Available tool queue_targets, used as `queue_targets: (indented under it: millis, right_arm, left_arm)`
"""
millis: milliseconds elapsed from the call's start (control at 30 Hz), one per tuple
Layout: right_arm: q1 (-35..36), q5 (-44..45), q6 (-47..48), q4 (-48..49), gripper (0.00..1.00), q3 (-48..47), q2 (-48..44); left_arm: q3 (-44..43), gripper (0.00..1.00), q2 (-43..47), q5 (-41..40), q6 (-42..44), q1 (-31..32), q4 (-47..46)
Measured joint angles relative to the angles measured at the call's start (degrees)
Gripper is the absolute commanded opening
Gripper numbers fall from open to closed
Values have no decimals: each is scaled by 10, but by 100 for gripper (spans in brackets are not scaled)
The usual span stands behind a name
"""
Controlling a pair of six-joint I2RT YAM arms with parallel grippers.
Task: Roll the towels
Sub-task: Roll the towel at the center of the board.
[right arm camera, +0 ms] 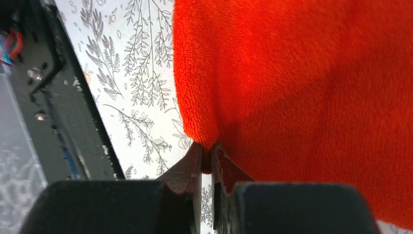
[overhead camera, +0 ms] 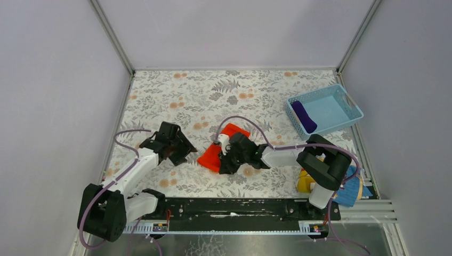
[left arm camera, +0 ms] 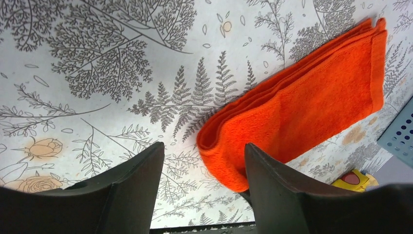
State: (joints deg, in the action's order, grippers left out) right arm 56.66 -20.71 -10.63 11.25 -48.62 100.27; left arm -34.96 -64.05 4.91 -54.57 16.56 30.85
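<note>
The orange-red towel (overhead camera: 219,145) lies folded into a long thick strip on the flower-patterned table, mid-view. My right gripper (overhead camera: 225,160) is shut on the towel's edge; in the right wrist view the jaws (right arm camera: 207,157) pinch a fold of the orange cloth (right arm camera: 302,87). My left gripper (overhead camera: 184,150) stands open just left of the towel. In the left wrist view the towel's folded end (left arm camera: 311,97) reaches in between the fingers, next to the right finger (left arm camera: 277,190), and nothing is gripped. The purple towel (overhead camera: 304,117) lies rolled in the blue basket.
The blue basket (overhead camera: 313,93) stands at the back right, and its corner (left arm camera: 400,136) shows in the left wrist view. A yellow-and-blue printed cloth (overhead camera: 352,185) lies by the right arm's base. A black rail (overhead camera: 229,208) runs along the near edge. Grey walls enclose the table.
</note>
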Motion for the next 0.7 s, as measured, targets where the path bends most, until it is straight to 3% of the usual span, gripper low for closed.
queue_targets:
  millis: [233,433,700]
  right_arm:
    - [-63,-75,-176,201,2,120,-12]
    - [-96,-114,-337,378,3,176,36]
    - [-121,-144,-485,482,2,196,95]
  left_arm:
    - [27,58,37,27,-15,6,0]
    - [46,56,56,42,-25,10,0]
    - [64,55,51,76,-28,21,-13]
